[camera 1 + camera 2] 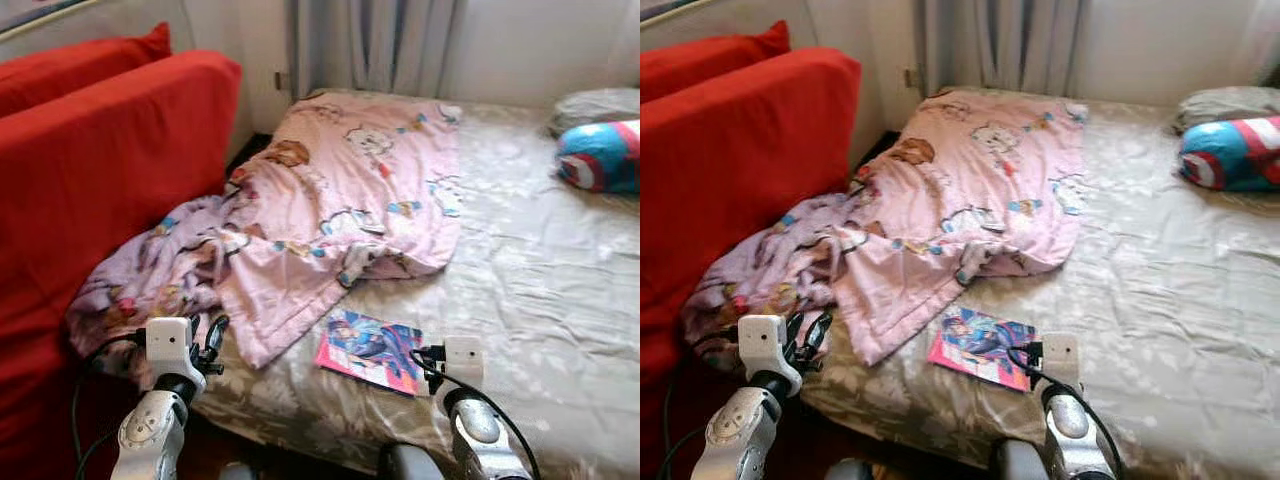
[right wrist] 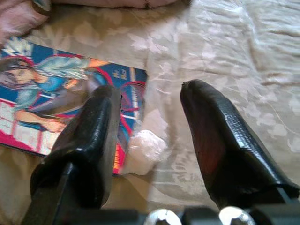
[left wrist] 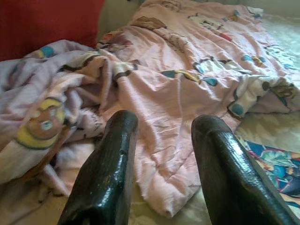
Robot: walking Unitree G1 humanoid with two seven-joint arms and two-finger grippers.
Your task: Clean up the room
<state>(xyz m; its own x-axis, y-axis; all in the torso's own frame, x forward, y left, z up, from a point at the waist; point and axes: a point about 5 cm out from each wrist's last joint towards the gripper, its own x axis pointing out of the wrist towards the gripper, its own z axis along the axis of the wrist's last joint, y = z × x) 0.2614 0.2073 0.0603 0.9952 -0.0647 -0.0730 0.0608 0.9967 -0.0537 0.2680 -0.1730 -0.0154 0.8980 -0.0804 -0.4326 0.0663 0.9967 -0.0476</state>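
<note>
Right end effector (image 2: 147, 122) fingers spread, empty, hovering just above the near corner of the comic book (image 1: 372, 350); a small crumpled white wad (image 2: 143, 150) lies touching that corner. Book flat, glossy, on the beige floral bed sheet (image 1: 540, 260). Left end effector (image 3: 161, 159) also open, near the rumpled pink cartoon-print blanket (image 1: 340, 190), soft and creased.

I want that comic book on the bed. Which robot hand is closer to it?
The right one. The right gripper hangs open just over the comic book's near corner. The left gripper is open too, off to the side by the pink blanket.
</note>
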